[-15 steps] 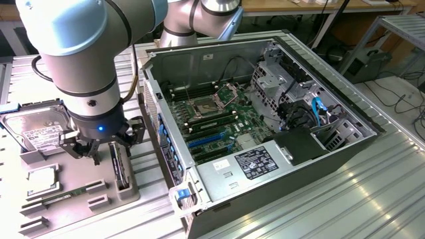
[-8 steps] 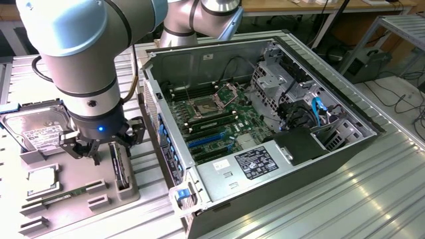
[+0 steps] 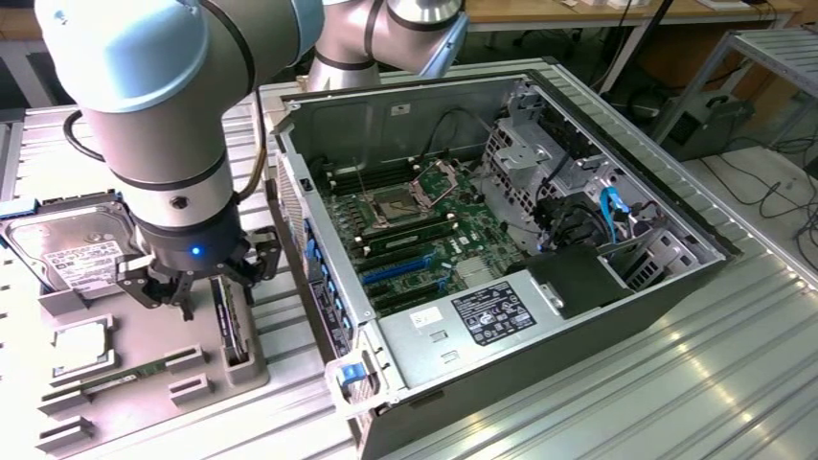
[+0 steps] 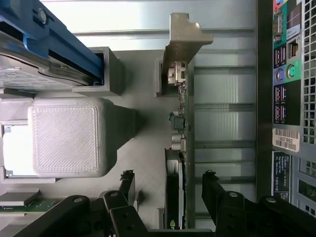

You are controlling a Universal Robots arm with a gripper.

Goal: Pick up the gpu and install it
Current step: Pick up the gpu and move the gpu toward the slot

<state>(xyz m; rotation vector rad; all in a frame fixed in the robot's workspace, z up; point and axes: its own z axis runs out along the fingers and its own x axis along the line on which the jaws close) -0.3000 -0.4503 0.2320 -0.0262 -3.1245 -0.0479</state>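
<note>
The gpu [image 3: 234, 331] is a thin black card standing on edge in a slot of the grey parts tray [image 3: 147, 311], at the exterior view's left. In the wrist view the gpu [image 4: 179, 128] shows edge-on, with its silver bracket [image 4: 185, 47] at one end. My gripper [image 3: 217, 292] hangs just above the card, open. In the wrist view the gripper [image 4: 170, 183] straddles the card's end away from the bracket. One black fingertip [image 4: 127, 181] stands on each side of the card with a gap to it, and nothing is gripped.
An open computer case [image 3: 665, 259] lies right of the tray, its motherboard [image 3: 422, 225] and blue expansion slots [image 3: 398, 271] exposed. The tray also carries a hard drive [image 3: 71, 251], a processor chip [image 3: 83, 345] and a green memory stick [image 3: 125, 374]. The case's rear ports [image 4: 289, 74] run close beside the card.
</note>
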